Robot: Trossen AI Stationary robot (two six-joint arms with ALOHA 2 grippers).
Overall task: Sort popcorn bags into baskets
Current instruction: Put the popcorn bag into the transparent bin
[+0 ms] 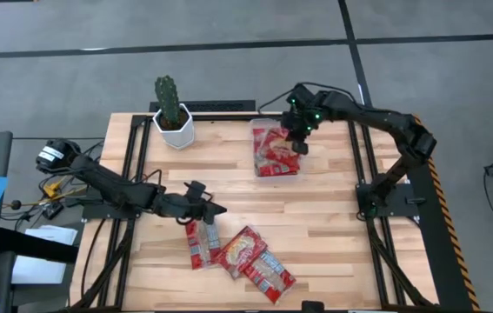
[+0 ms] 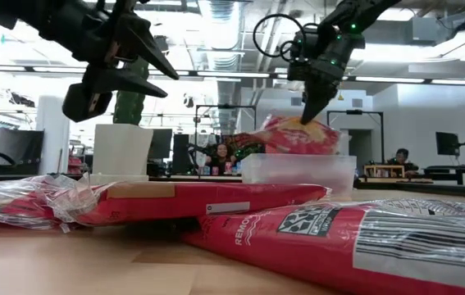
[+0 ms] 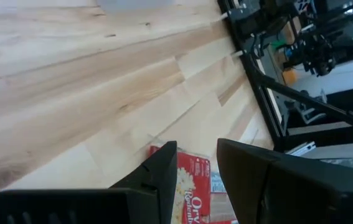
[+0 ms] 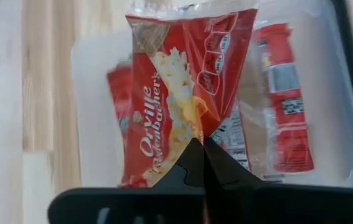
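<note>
At desk's left-centre: left gripper (image 1: 214, 209) spread, empty, hovering just above the loose popcorn bags (image 1: 242, 252) | desk front: those three bags lie flat, overlapping | back right: clear basket (image 1: 275, 149) holds more bags | above it: right gripper (image 4: 202, 144) pressed together, pinching one popcorn bag (image 4: 182, 87) by its edge.

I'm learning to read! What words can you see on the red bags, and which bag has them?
"Orville Redenbacher's": on the popcorn bag pinched by the right gripper over the clear tray.
"REMO", cut off: on the front bag in the low view.
"Or" and "Reden", half hidden: on the bag below the left gripper.
Barcode digits and small label print: too blurred to read.
</note>
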